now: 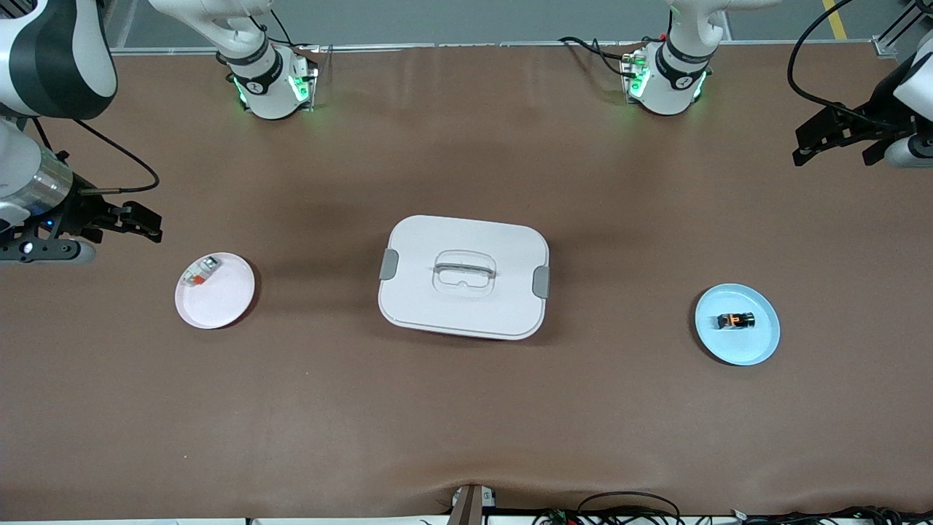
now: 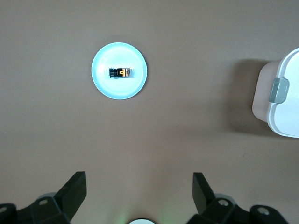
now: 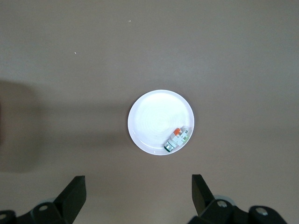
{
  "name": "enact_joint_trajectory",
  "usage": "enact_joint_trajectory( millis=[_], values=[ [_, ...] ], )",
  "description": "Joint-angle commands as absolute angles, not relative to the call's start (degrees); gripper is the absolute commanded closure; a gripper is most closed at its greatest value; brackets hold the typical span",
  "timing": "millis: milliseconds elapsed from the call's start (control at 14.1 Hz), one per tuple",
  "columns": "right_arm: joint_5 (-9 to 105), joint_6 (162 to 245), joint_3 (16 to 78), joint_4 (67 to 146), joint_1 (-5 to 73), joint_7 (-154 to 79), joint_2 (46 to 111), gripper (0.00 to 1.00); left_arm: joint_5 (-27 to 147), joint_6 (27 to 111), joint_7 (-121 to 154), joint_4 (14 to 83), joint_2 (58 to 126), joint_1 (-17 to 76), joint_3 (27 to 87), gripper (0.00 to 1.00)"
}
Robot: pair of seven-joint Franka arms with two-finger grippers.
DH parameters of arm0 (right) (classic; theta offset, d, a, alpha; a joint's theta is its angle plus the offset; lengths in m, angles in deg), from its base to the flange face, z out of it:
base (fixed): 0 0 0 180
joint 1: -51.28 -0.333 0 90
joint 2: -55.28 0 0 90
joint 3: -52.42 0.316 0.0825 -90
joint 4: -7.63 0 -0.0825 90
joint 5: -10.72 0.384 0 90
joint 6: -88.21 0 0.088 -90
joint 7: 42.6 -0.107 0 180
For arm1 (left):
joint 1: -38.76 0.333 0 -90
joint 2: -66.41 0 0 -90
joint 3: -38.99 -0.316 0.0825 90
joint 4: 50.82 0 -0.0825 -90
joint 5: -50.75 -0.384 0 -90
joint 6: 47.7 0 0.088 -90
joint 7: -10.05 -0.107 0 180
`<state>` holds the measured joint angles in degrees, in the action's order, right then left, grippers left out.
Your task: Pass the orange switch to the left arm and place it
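From the front, the orange switch [image 1: 735, 320] is lying in a blue plate [image 1: 758, 346] toward the left arm's end; the box [image 1: 463, 276] is sitting closed mid-table; a pink plate [image 1: 222, 302] is holding a small white piece [image 1: 201, 271]. The left gripper [image 1: 838, 142] and right gripper [image 1: 135, 219], partly cut off, are hanging above the table ends. Left wrist: spread fingers [image 2: 74, 189] are framing the switch; only the box's corner is showing. Right wrist: fingers [image 3: 74, 191] parted, empty

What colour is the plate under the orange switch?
Light blue plate; the left wrist view shows it best.
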<state>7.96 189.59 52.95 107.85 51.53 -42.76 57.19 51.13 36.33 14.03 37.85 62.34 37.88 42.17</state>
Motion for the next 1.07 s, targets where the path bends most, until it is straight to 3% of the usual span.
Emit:
enact_joint_trajectory(
  millis=[0,853,995],
  values=[
    [9.92,188.94,52.86,105.89,52.59,-42.25,57.21,0.00,51.18,36.42,13.04,38.82,60.96,38.32,41.89,0.00],
    [9.93,188.67,52.95,105.01,52.77,-42.16,56.51,0.00,51.18,36.06,13.04,39.00,60.61,38.76,42.07,0.00],
    [9.93,184.92,52.95,104.75,52.78,-41.90,55.55,0.00,51.18,36.06,12.95,38.91,60.61,38.76,42.07,0.00]
  ],
)
